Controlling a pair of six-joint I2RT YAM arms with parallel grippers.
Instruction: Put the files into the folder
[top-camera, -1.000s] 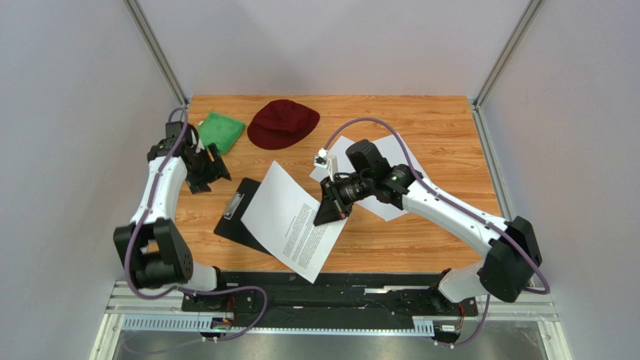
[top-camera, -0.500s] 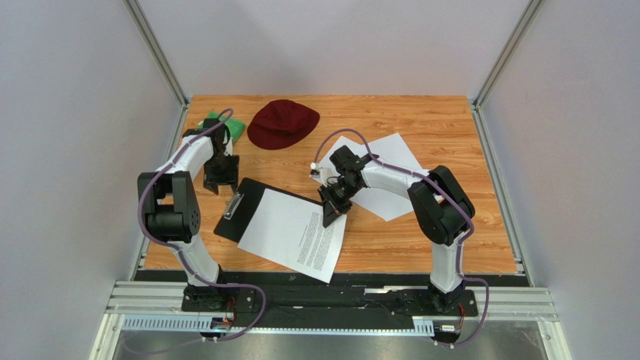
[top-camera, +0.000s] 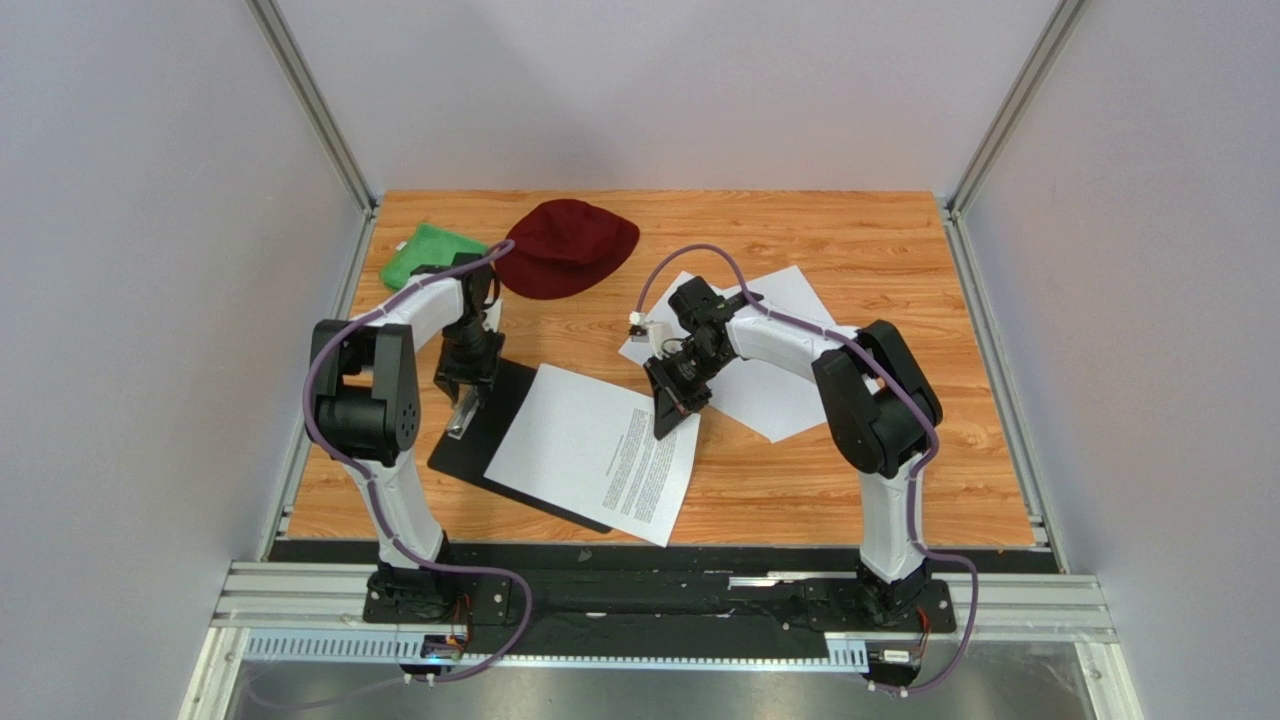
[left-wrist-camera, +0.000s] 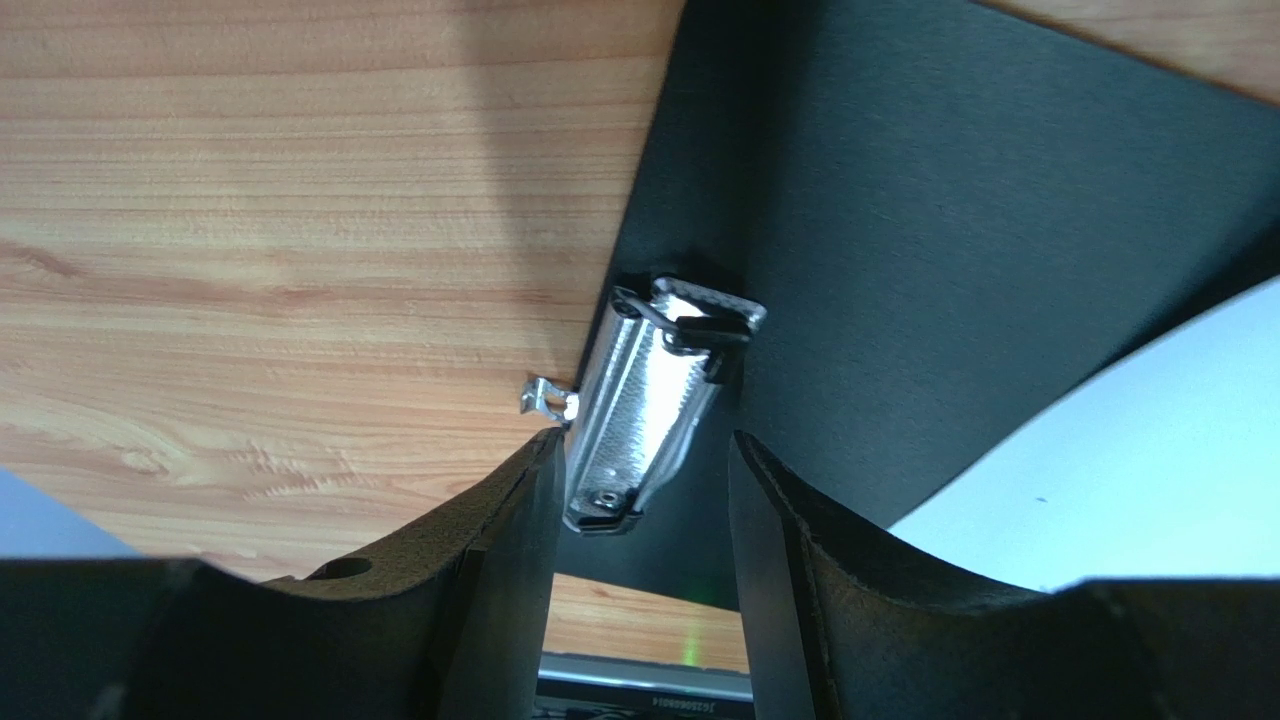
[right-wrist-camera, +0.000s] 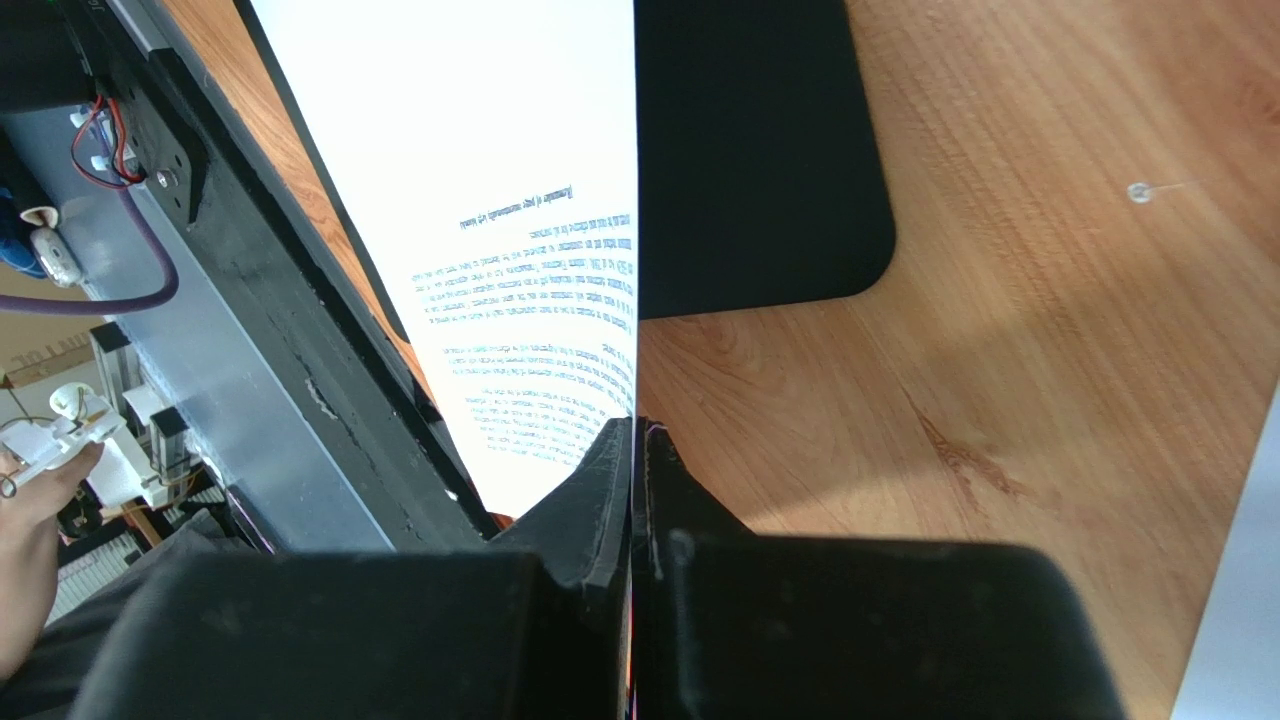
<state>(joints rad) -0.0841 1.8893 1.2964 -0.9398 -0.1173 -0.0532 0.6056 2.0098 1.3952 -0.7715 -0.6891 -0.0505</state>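
Note:
A black folder (top-camera: 484, 450) lies left of centre with its silver clip (top-camera: 466, 411) at the left short edge. A printed white sheet (top-camera: 594, 450) lies over it, reaching past its right end. My right gripper (top-camera: 672, 402) is shut on that sheet's right edge; the sheet (right-wrist-camera: 526, 225) shows edge-on between the pads in the right wrist view, over the folder (right-wrist-camera: 751, 150). My left gripper (top-camera: 461, 393) is open over the clip (left-wrist-camera: 646, 405), its fingers (left-wrist-camera: 496, 540) on either side of it, not closed on it. More white sheets (top-camera: 766, 360) lie at right centre.
A dark red cap (top-camera: 567, 245) and a green cloth (top-camera: 421, 251) lie at the back left of the wooden table (top-camera: 902, 255). The metal frame rail (top-camera: 661, 593) runs along the near edge, close under the held sheet.
My left gripper came down from beside the green cloth to over the folder's clip. My right gripper lowered the printed sheet and shifted it so it lies flatter over the folder.

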